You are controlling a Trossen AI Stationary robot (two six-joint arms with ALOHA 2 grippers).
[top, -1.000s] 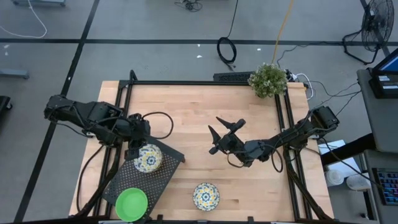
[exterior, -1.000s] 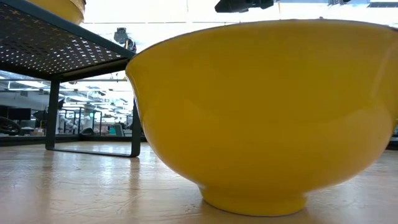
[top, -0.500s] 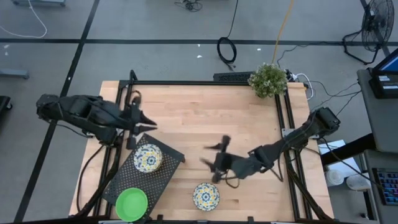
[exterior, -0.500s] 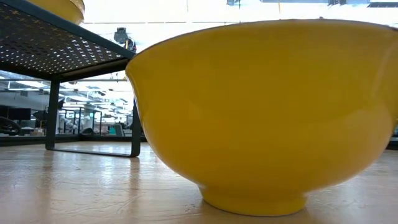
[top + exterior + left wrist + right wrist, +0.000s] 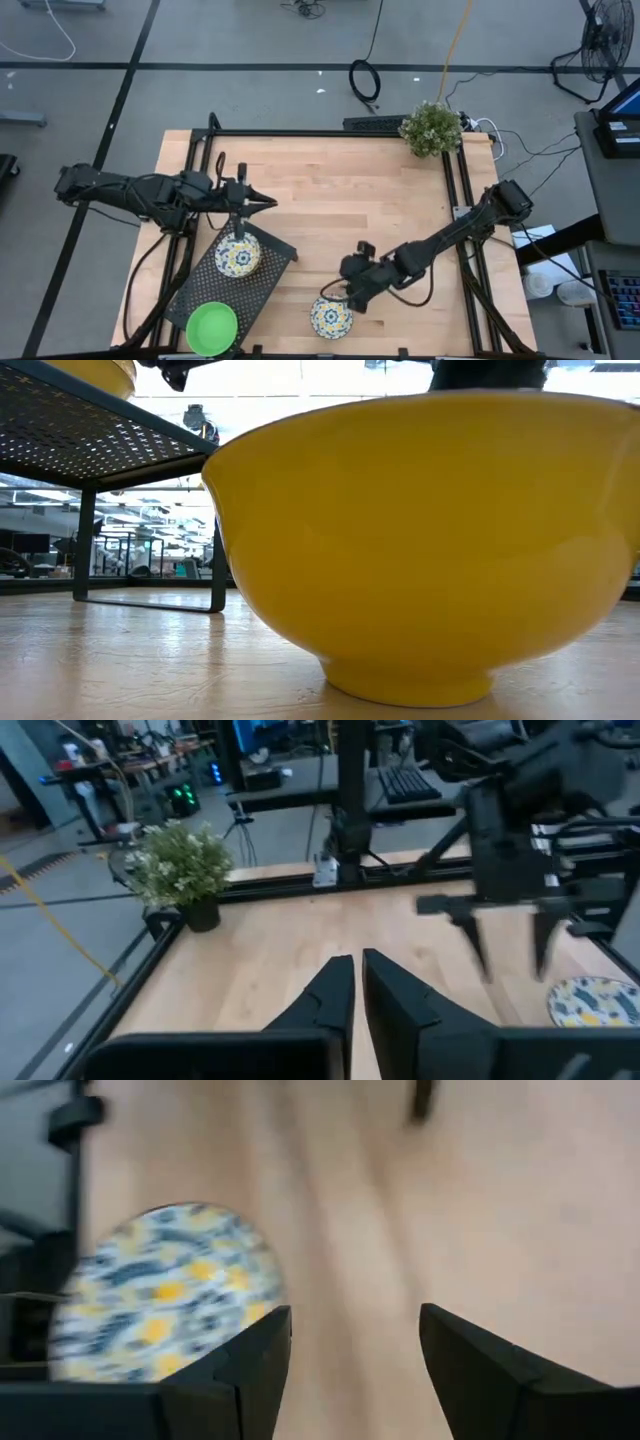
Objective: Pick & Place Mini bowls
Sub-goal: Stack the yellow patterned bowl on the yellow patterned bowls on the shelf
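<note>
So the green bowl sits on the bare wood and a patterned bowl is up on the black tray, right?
Not quite. The high view shows the green bowl on the black tray too, alongside a patterned bowl. The bowl on the bare wood is the other patterned one.

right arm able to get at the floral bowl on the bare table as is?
Probably yes. The right claw hangs open just beside the floral bowl, which sits alone on bare wood; the mesh tray stands apart, and the left claw is far off.
</note>
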